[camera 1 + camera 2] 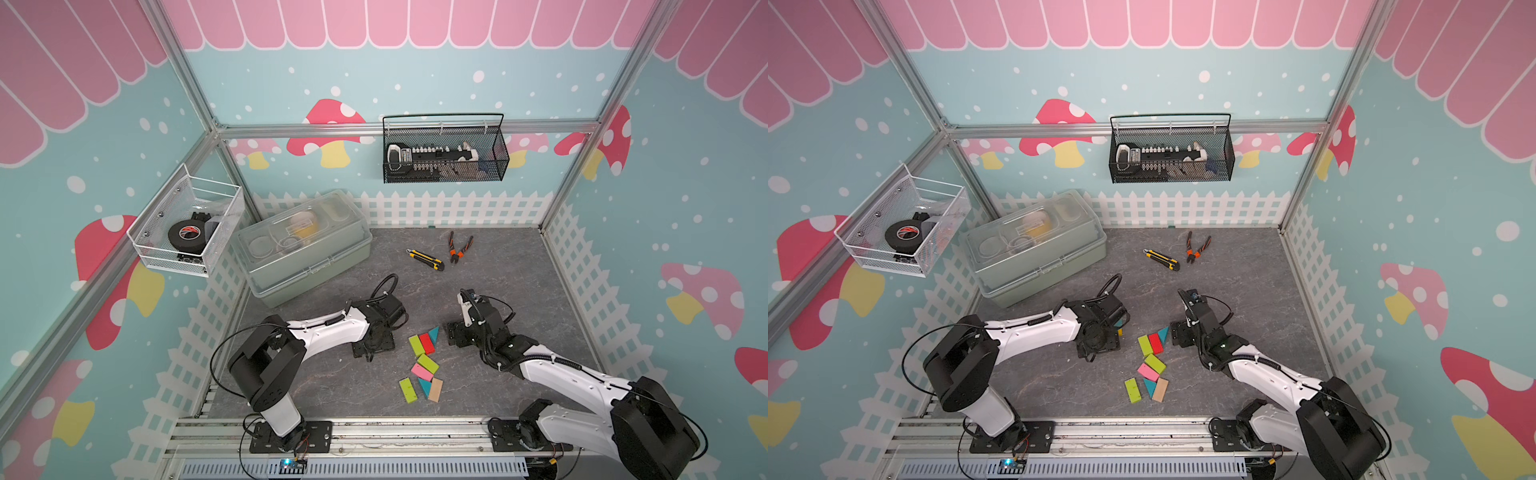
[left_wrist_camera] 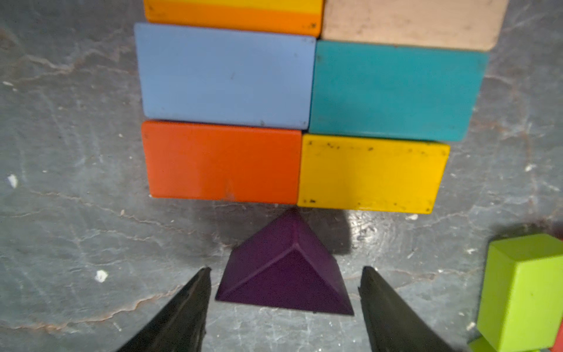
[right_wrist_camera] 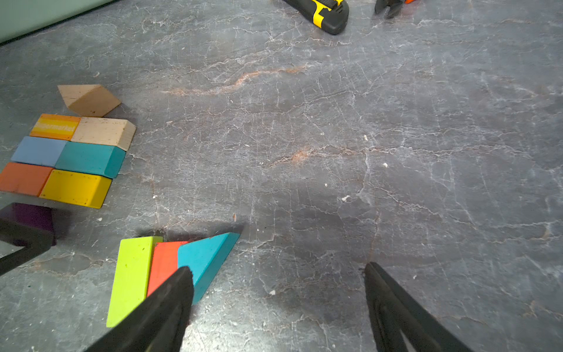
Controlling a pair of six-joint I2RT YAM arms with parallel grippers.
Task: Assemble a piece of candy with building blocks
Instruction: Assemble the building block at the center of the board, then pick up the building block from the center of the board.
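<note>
Your left fingers stand open around the purple wedge; lift straight so its tip stays at the orange block. Right fingers open, empty.

One label can be read: in the right wrist view, the orange-and-yellow striped block carries pale lettering that looks like "Supermarket", though it is faint. It lies well away from the right end effector, beside a plain tan block. No other lettering is legible; the tape roll bears a red mark too small to read.
</note>
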